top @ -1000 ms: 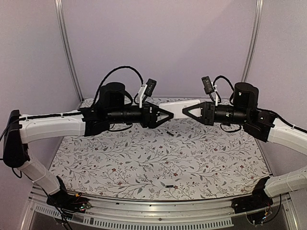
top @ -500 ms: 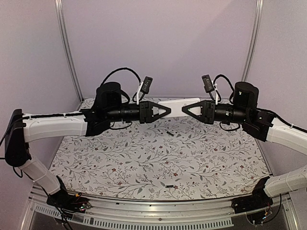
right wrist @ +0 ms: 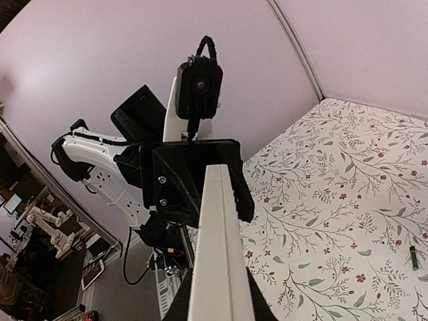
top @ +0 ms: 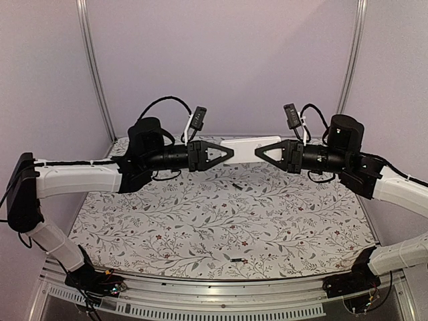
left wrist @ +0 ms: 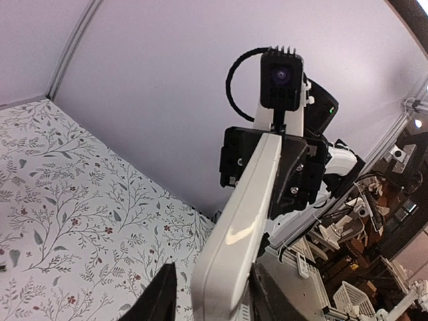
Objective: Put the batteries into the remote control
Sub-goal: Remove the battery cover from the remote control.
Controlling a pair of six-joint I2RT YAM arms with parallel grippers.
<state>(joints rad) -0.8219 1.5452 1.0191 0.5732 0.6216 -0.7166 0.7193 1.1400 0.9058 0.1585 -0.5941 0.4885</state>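
The white remote control (top: pixel 251 148) hangs in the air above the far middle of the table, level between both arms. My left gripper (top: pixel 232 152) is partly open around its left end and my right gripper (top: pixel 256 152) is shut on its right end. In the left wrist view the remote control (left wrist: pixel 241 227) runs away from me between my black fingers (left wrist: pixel 157 301). From the right wrist, the remote control (right wrist: pixel 217 247) shows edge-on, pinched at the bottom of the picture. One battery (top: pixel 237 186) lies on the cloth under the remote, another battery (top: pixel 236 258) near the front edge. A battery (right wrist: pixel 412 257) also shows from the right wrist.
The table carries a floral cloth (top: pixel 167 221). Metal posts (top: pixel 93 67) stand at the back corners before a plain wall. An aluminium rail (top: pixel 221 284) runs along the front edge between the arm bases.
My left gripper's jaws have come partly together from wide open around the remote's left end. Both arms and the remote have risen slightly. The right grip is unchanged.
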